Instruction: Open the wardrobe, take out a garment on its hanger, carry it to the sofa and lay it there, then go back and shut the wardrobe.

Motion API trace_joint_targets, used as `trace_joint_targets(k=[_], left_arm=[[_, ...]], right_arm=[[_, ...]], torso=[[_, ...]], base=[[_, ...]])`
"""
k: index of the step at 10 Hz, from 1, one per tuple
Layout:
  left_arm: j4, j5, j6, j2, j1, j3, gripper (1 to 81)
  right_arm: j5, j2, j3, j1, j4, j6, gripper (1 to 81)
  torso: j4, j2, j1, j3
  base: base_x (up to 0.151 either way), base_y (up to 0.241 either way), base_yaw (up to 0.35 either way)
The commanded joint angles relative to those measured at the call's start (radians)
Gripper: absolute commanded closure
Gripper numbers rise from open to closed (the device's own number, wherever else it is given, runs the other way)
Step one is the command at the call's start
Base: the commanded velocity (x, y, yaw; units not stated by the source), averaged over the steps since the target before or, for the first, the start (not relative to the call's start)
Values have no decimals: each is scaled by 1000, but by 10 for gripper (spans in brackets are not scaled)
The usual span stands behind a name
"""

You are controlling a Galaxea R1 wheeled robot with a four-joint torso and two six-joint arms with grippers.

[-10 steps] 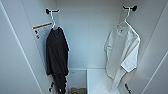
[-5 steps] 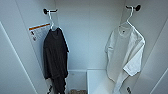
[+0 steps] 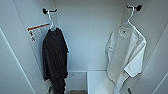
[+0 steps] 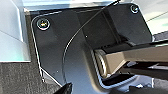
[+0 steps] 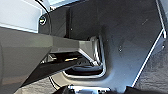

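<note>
Closer framing marks the change from the earlier head pictures: both shirts are filling more of the view and sitting further apart, so the camera is moving in while the clothes themselves are hanging as they were.

Seen from the head camera, the wardrobe (image 3: pixel 87 37) is standing open, its white back and side walls facing the robot. On the right, the white T-shirt (image 3: pixel 125 53) is hanging on its thin white hanger (image 3: pixel 130 17), whose curved top is looping over a black hook (image 3: pixel 137 7) on the right wall. One sleeve is drooping lower than the rest. On the left, a black T-shirt (image 3: pixel 54 57) is hanging from another white hanger (image 3: pixel 50 21) on a second black hook (image 3: pixel 47 10). A white label with an orange stripe (image 3: pixel 37 31) is showing on the left wall just beside that shirt. Below and between the two garments, a low white shelf (image 3: pixel 96 80) is sitting at the wardrobe's foot.

From the left wrist camera, the robot's dark plate and jointed bar are covering most of the scene, with grey carpet (image 4: pixel 17 77) and a white panel (image 4: pixel 11 37) at the edge. Whether the left gripper is spread or closed, or touching anything, cannot be told.

From the right wrist camera, the same robot parts are dominating, with grey carpet (image 5: pixel 157 70) alongside. How the right gripper is standing cannot be told either.
</note>
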Motion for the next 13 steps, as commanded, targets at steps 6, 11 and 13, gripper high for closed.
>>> trace_joint_targets(k=[6,11,13], left_arm=[[10,51,1,10,-33,-2,10],[20,109,2,-22,-136,65,10],[20,131,-1,-116,-207,247,10]], right_arm=[[-39,6,4,26,-16,-4,10],[-39,6,3,24,-16,-4,10],[-37,4,4,27,-16,-4,10]], torso=[[-221,0,0,97],[-220,-1,0,87],[-220,-1,0,87]], base=[[0,0,0],[0,0,0],[0,0,0]])
